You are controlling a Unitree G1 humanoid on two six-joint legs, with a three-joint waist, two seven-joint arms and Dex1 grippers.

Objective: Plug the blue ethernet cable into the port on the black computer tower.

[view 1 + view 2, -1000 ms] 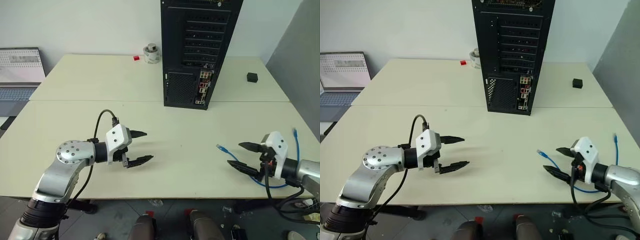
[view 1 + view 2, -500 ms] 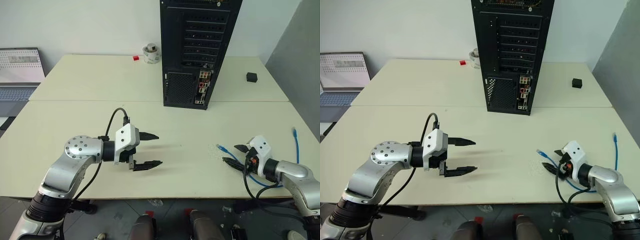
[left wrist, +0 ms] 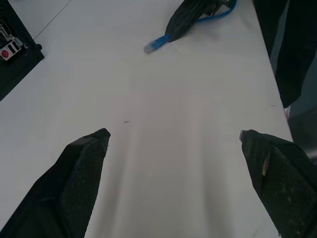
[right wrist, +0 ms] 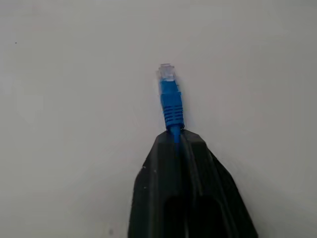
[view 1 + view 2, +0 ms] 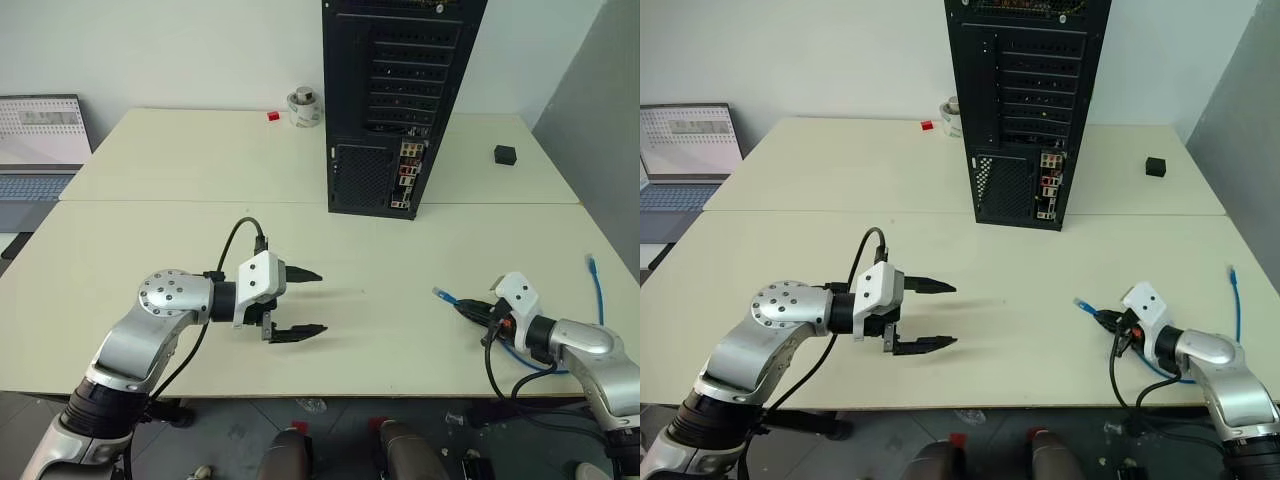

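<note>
Right gripper [image 4: 174, 141] pinched thin bright-blue ethernet cable [image 4: 171, 106] just behind clear plug, leaving plug free ahead for port; L gripper [image 5: 305, 302] spread, idle.

Black computer tower [image 5: 400, 100] top beyond frame

We read no text anywhere. The laptop screen [image 5: 40, 130] at the left edge of the frame shows rows of marks, too small to make out.
</note>
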